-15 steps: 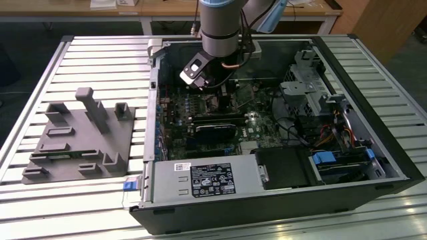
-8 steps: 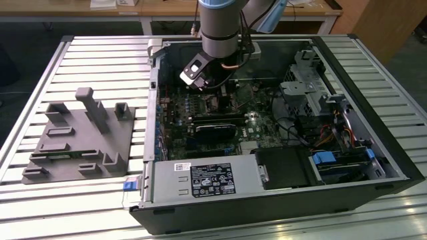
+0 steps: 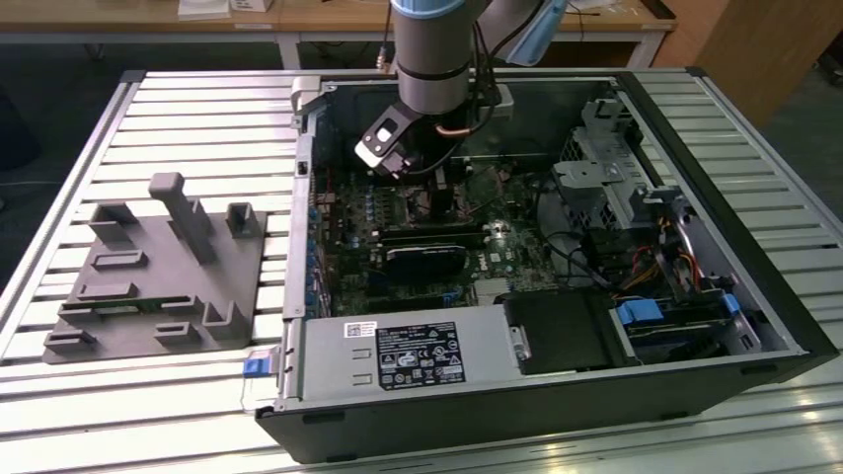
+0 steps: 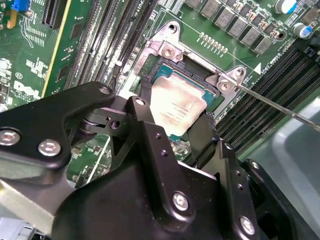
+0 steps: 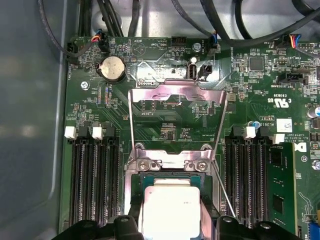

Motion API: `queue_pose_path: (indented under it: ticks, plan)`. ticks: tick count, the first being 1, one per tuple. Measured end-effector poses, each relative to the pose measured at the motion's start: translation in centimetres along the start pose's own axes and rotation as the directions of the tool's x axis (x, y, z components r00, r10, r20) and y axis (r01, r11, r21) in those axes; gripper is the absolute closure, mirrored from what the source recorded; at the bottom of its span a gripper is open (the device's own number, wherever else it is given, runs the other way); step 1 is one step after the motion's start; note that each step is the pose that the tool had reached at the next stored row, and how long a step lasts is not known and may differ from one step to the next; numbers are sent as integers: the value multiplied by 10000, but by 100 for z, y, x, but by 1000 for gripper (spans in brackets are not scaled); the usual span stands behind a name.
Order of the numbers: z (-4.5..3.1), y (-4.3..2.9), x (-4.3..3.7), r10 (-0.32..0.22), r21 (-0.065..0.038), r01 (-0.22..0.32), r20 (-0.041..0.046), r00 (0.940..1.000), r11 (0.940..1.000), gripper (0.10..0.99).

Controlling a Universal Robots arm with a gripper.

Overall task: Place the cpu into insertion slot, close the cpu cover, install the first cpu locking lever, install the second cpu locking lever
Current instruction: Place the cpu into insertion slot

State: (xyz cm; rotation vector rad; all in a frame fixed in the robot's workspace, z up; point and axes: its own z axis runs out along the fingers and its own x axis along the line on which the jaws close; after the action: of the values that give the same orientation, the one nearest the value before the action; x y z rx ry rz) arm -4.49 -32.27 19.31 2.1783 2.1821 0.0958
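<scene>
**A:** What does the chip look like?

**B:** The chip (image 5: 170, 210) is a small flat square. It has a pale silver-grey metal face with faint print and a thin green edge. In both wrist views it sits within the dark frame of the socket (image 4: 197, 70).

**A:** And the jaws?

**B:** They are black and stand one on each side of the chip, close to its edges. I cannot tell whether they pinch it or stand just clear.

**A:** What does each view add?

**B:** The first wrist view has the cover (image 5: 210, 95), a dull silver frame with a square hole. It stands open from its hinge plate (image 5: 172, 161) at the socket's edge, and a coin battery (image 5: 112, 67) lies beyond it. The second wrist view has a thin wire lever (image 4: 270, 100) running away from one socket corner. The exterior view has the arm (image 3: 432, 49) reaching down into an open computer case (image 3: 527, 415) on a slatted bench (image 3: 197, 109). A grey moulded block (image 3: 158, 286) lies at nine o'clock from the case, on the exterior view's left.

**A:** Counts?

**B:** One chip, one socket and one cover. There are two screws (image 5: 144, 164) on the hinge plate. I also count one battery, one case and one block.
</scene>
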Motion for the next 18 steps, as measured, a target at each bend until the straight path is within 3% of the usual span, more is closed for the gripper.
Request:
queue_pose_path:
  ticks: [10, 12, 13, 18]
  plan:
    - [3, -10, 3, 2, -5, -2, -14, 10000, 10000, 549]
    - [3, -11, 2, 2, -5, -2, -9, 10000, 10000, 537]
    - [2, -11, 2, 2, -5, -2, -9, 10000, 10000, 475]
    - [1, -12, 1, 1, -3, -1, -6, 10000, 10000, 475]
